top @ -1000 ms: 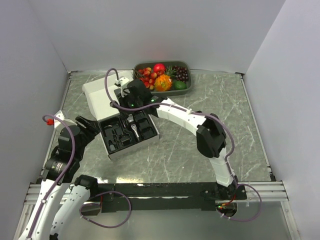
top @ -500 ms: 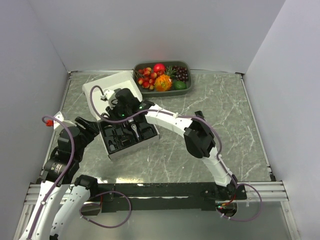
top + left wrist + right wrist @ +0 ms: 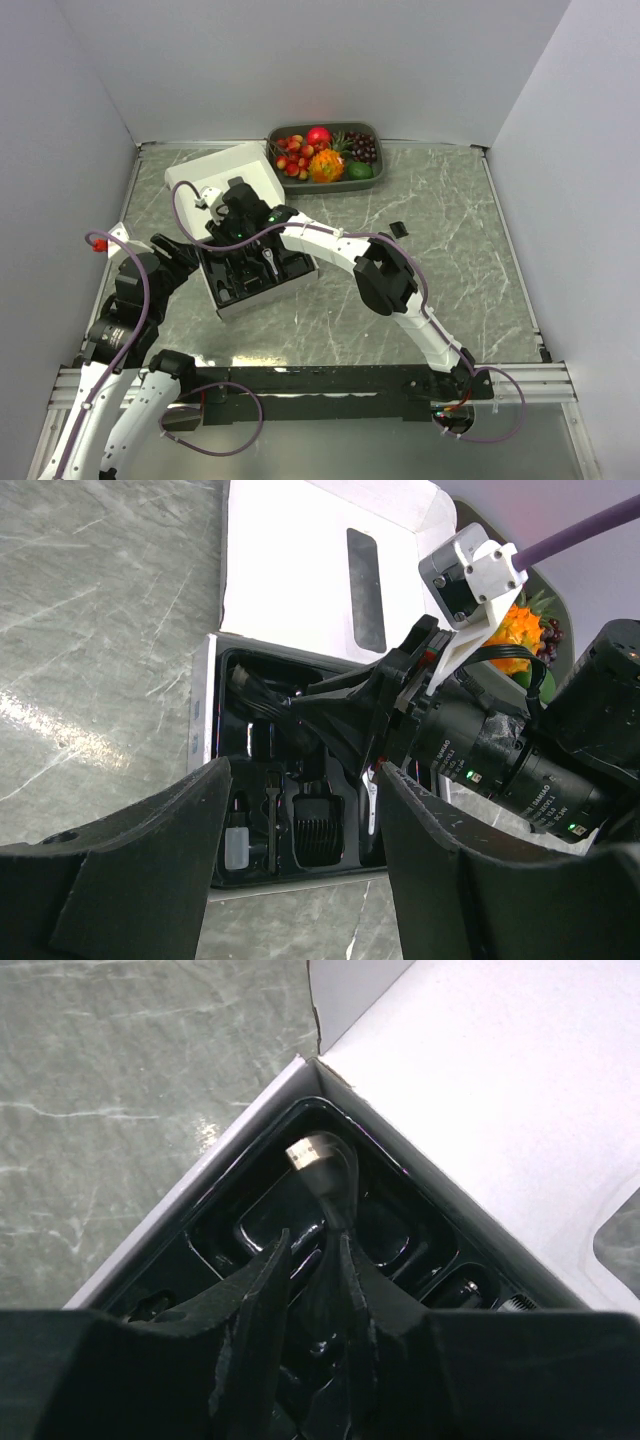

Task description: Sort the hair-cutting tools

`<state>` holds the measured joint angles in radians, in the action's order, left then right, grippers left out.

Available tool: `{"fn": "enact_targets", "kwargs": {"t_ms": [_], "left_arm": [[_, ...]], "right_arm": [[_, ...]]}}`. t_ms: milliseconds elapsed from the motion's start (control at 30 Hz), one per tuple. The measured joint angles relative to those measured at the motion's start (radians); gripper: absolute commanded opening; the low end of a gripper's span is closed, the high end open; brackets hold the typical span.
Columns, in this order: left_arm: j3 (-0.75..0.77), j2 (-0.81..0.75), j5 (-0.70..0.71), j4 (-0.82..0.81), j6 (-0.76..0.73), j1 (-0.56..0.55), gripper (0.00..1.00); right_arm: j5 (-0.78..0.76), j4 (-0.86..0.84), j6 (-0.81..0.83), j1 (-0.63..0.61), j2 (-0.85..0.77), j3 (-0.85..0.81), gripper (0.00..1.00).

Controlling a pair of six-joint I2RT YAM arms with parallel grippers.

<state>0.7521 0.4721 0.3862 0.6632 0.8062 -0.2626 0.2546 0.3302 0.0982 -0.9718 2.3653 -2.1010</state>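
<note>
Currently: right gripper [image 3: 312,1245] nearly closed, opening to let go of a slim dark piece [image 3: 318,1155] with a silvery end. It is nosed down into a corner pocket of the black insert [image 3: 215,1215], kept low, I judge, to clear the white box [image 3: 215,168] wall. Beyond it, left gripper [image 3: 300,870] spread wide, empty, hovering at the box's left side, likely to steady it. One small black part [image 3: 398,229] lies apart on the tabletop [image 3: 450,260].

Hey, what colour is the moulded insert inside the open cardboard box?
The insert is glossy black. It shows best in the right wrist view.
</note>
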Motion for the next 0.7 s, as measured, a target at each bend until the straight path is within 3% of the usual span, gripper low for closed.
{"fn": "enact_targets", "kwargs": {"t_ms": [433, 700], "left_arm": [[0.0, 0.001, 0.0, -0.001, -0.008, 0.0, 0.66], [0.0, 0.01, 0.0, -0.004, -0.008, 0.0, 0.66]], "right_arm": [[-0.035, 0.008, -0.001, 0.001, 0.005, -0.006, 0.42], [-0.146, -0.026, -0.032, 0.015, -0.2, 0.274, 0.49]]}}
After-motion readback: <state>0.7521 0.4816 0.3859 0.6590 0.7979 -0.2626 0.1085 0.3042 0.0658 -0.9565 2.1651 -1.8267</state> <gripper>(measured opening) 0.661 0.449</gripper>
